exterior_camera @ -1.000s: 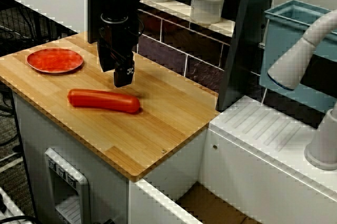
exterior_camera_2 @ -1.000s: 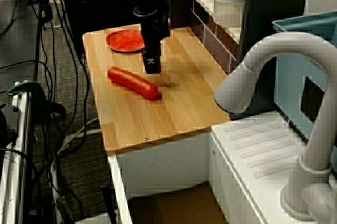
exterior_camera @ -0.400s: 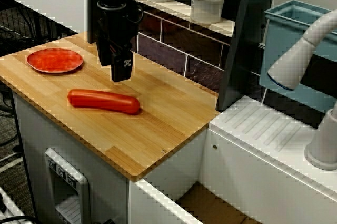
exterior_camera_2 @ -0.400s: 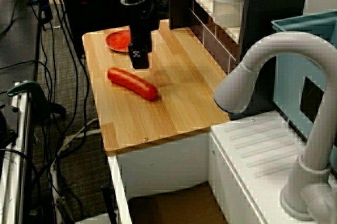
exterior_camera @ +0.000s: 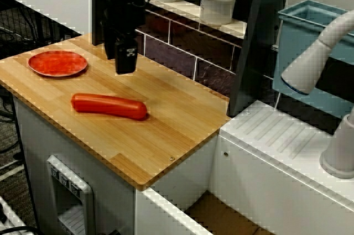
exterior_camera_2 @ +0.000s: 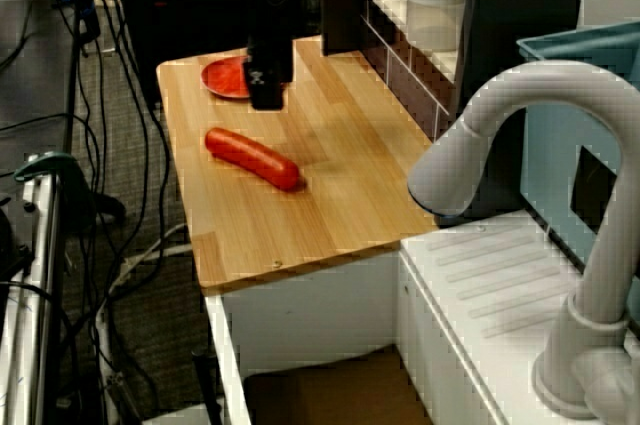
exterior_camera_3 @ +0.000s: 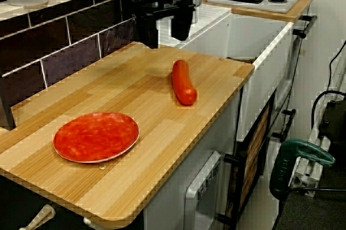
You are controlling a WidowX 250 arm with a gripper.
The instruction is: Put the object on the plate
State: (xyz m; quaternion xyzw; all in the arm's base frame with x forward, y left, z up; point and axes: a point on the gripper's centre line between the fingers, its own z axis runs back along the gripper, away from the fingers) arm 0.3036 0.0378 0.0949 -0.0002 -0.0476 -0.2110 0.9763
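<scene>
Since a second ago my black gripper (exterior_camera: 125, 68) has climbed and slid toward the plate's side of the board, so it now hangs above bare wood, clear of the sausage, where before it sat low just behind it. Its fingers are spread open, holding nothing. One glossy red-orange sausage-shaped toy (exterior_camera: 109, 105) lies flat on the light wooden countertop (exterior_camera: 166, 130), unmoved, well apart from the one small round red plate (exterior_camera: 57, 62) near the far-left corner. I count three white lidded jars (exterior_camera: 219, 1) on the tiled ledge behind, and one grey curved faucet (exterior_camera_2: 520, 135) over the white sink side.
</scene>
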